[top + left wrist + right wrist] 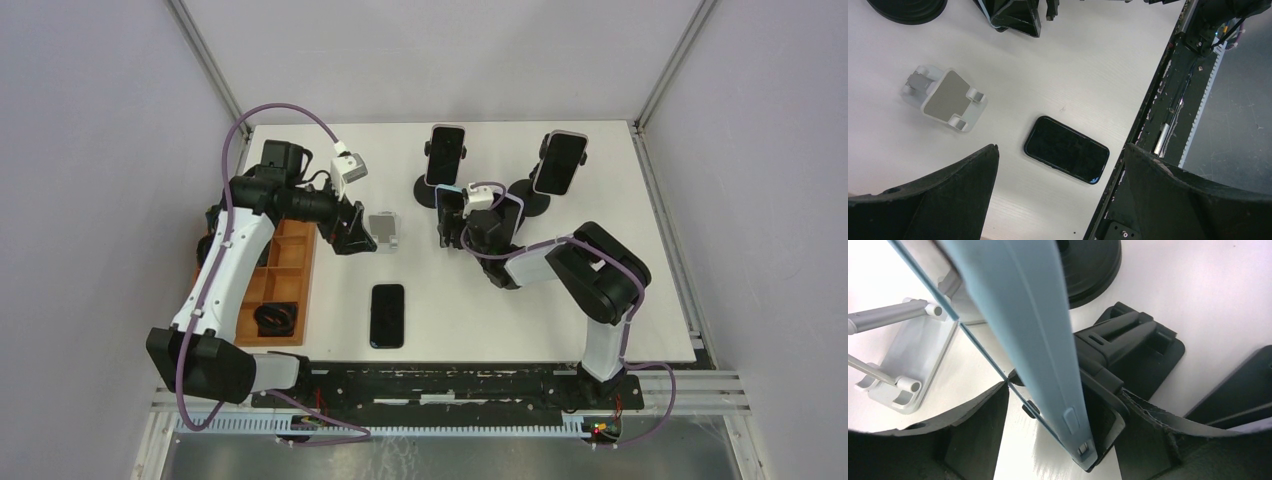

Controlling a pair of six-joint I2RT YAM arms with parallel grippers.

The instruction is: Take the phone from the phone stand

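**Right gripper** [1065, 390]: The jaws are spread, one on each side of the blue-cased phone [1033, 315]. The right wrist view shows the phone edge-on. The left finger [973, 430] lies just beside the glass face. The right finger [1158, 430] lies at the back of the cradle that carries the phone. The frames do not show whether either finger presses against anything, so clamped or merely straddling cannot be told.

**Task object:** The blue-cased phone is seated in the black stand [1133, 340], with its lower edge in the cradle lip. It leans back from vertical. In the top view this stand is near the centre of the table [500, 320], in front of two round-based stands.

**Left gripper** [1060, 147]: The jaws are wide apart and carry nothing. The gripper hangs above the table surface. Its camera looks down on the flat phone [1066, 150], which lies screen up near the table's near edge. It also sees the grey stand [945, 97], which is vacant and well apart from that phone. In the top view the left gripper is just beside the grey stand, on that stand's left.

**Surroundings:**
- The rear-left phone [446, 152] and the rear-right phone [560, 162] each rest upright on a round-based black stand towards the far edge.
- The orange tray [285, 265] lies along the table's left edge, partly under the left arm. A dark item [275, 318] occupies its nearest compartment; it is too small to identify.
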